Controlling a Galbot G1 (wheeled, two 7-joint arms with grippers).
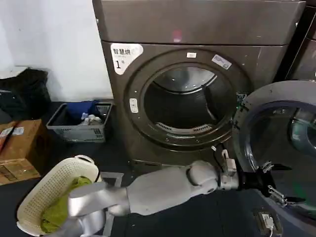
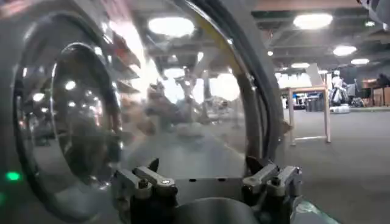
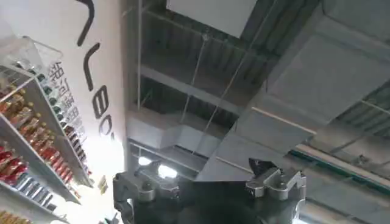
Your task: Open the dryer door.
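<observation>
My left hand (image 1: 269,180) is stretched out across my front to the dryer door (image 1: 276,148), its fingers (image 2: 149,179) spread apart and holding nothing, their tips just at the door's grey inner face. In my left wrist view the tinted glass bulges right ahead of the open hand, with the chrome rim curving past it. The door is swung wide on its hinge, standing out from the right side of the dryer (image 1: 197,84), and the round drum opening (image 1: 185,98) gapes clear beside the white "1" label (image 1: 124,53). I judge the opening step all but finished: the door looks fully swung. What comes next, I think, is only to draw this hand back without catching the rim. My right hand (image 3: 210,182) is raised toward the ceiling, fingers apart and empty.
</observation>
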